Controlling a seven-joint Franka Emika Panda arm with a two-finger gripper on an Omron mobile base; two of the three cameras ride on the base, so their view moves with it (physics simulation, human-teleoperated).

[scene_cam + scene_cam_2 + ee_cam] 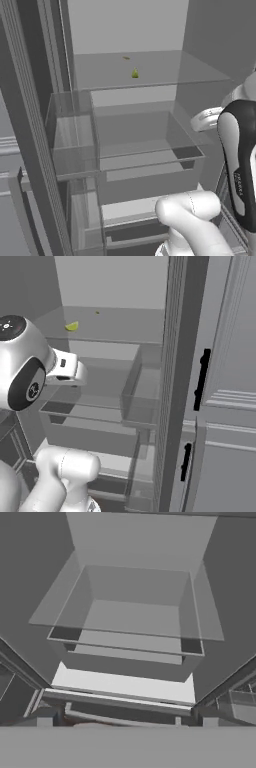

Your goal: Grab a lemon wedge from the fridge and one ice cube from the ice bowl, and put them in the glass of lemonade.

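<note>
While the fridge [210, 40] stands open, lemon wedge [134, 74] on upper shelf [165, 67]; gripper [125, 721] apparently spread wide

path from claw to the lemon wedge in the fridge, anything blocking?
Probably the shelf. The lemon wedge lies on the fridge's upper shelf. The open claw points lower, at the clear bin beneath that shelf. The arm would likely have to rise above the shelf's front edge before reaching in.
</note>
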